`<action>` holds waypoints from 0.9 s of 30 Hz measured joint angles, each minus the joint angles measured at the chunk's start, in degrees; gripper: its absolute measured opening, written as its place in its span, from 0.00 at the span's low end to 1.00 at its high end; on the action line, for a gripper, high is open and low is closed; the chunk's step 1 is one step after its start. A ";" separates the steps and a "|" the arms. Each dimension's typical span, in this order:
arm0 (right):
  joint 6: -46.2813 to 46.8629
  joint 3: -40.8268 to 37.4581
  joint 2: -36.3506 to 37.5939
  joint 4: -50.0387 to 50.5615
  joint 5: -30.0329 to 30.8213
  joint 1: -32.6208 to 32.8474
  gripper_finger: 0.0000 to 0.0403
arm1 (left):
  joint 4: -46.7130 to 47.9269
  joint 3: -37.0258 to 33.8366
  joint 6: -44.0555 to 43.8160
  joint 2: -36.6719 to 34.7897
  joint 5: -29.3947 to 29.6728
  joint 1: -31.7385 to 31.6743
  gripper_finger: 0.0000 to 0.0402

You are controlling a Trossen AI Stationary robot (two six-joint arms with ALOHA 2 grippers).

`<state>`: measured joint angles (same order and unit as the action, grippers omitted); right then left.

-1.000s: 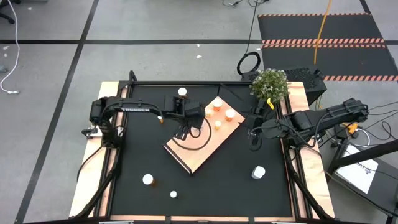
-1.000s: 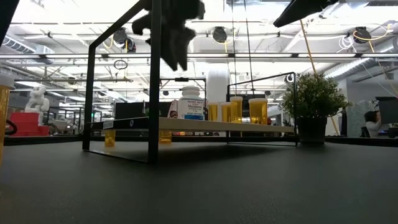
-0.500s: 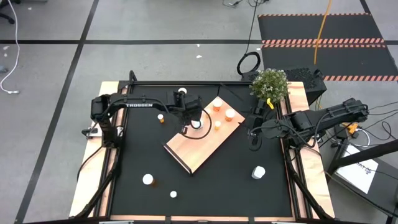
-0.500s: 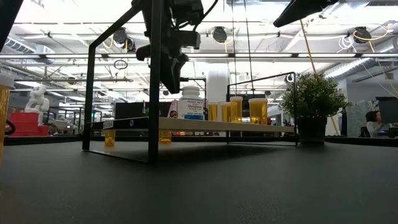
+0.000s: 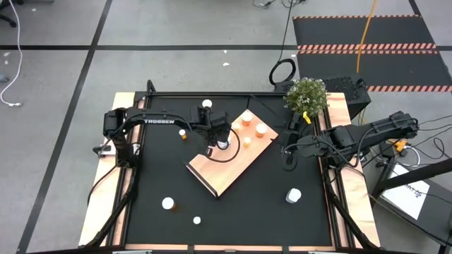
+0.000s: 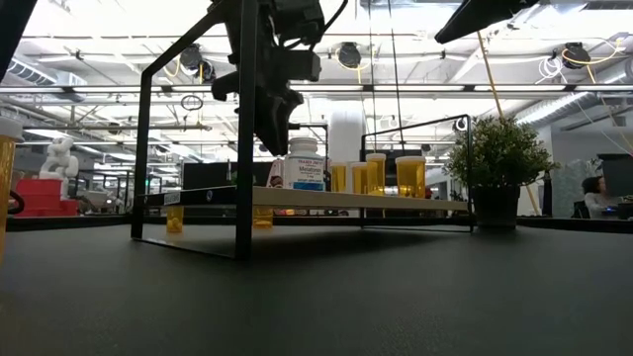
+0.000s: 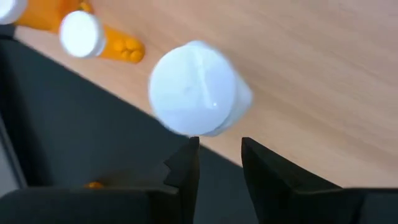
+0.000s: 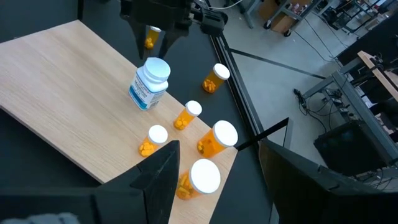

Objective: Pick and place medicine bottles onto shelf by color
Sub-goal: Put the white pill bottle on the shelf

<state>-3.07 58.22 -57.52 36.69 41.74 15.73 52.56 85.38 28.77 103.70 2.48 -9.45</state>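
Two left gripper point(image 7: 219, 163) fingers (narrowly parted) hang empty above white bottle point(image 7: 196, 88).

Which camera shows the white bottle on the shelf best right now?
The right wrist view: the white bottle stands upright on the shelf, cap and label visible, unobstructed. The left wrist view shows only its cap, blurred. The high view shows a small white dot; the low view shows its label side, beside the orange bottles.

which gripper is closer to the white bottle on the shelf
Left. The left gripper hangs just above the white bottle; the right gripper waits off the shelf's far side.
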 joint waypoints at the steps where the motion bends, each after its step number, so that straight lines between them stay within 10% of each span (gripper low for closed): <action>1: 0.00 0.00 0.00 -0.02 0.00 0.00 0.53 | 0.00 0.00 0.02 0.00 -0.78 0.12 0.30; 27: 0.02 -0.02 0.00 -0.02 0.01 0.00 0.53 | 0.29 -0.84 -3.39 0.37 1.10 -0.65 0.30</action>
<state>-3.05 58.19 -57.52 36.67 41.75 15.73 52.84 84.54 25.38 104.07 3.57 -10.10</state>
